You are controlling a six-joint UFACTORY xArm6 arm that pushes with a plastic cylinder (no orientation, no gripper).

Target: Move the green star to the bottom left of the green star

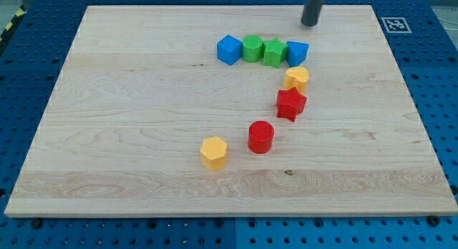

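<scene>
The green star [273,52] sits in a row near the view's top, between a green cylinder [252,48] on its left and a blue block [297,53] on its right. A blue cube [229,49] ends the row on the left. My tip [310,23] is at the view's top, above and to the right of the row, apart from all blocks.
A yellow block [296,79] lies just below the blue block, a red star [290,104] below that. A red cylinder [261,137] and a yellow hexagon [214,152] lie lower, toward the view's left. The wooden board [107,134] rests on a blue pegboard.
</scene>
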